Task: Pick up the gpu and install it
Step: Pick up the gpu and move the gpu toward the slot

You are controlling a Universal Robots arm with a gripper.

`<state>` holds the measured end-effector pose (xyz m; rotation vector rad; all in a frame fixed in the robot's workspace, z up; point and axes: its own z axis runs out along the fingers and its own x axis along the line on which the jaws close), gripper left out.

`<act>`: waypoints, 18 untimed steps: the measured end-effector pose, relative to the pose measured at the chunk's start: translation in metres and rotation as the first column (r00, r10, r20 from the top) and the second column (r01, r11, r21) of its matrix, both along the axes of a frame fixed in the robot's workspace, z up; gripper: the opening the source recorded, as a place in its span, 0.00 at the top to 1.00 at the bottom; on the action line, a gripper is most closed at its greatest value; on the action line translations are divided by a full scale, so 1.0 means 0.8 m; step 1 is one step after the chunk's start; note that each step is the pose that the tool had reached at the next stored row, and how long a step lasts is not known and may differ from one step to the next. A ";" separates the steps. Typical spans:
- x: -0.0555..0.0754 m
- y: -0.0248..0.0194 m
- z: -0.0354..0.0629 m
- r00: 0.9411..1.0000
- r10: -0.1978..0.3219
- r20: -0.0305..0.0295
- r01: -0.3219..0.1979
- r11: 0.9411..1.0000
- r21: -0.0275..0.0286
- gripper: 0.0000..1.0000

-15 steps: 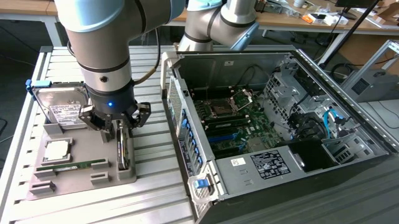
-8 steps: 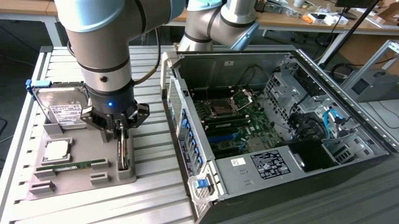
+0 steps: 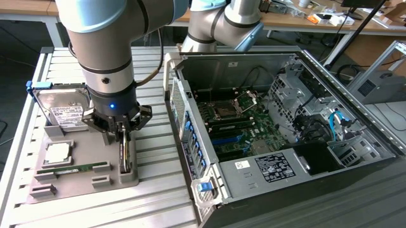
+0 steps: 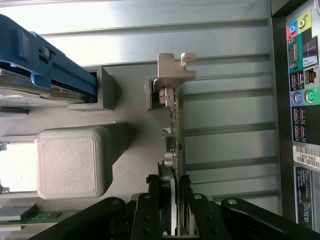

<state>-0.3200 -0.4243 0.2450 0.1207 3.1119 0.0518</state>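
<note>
Claw [image 4: 170, 186] clamped on gpu [image 4: 175, 135], standing on edge

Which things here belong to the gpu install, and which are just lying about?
In the job: thin dark gpu card with silver metal bracket, standing on edge in the grey holder tray, clamped by the black gripper; open dark computer case.
Lying about: thick silver hard drive with white label; narrow green RAM stick; square silver processor chip.
</note>
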 end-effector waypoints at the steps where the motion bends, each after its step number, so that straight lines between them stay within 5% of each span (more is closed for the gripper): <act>1: 0.000 0.0000 0.000 1.000 0.000 0.000 0.000 1.000 0.000 0.73; 18: 0.000 0.0000 0.001 1.000 0.000 0.000 0.000 1.000 0.000 0.73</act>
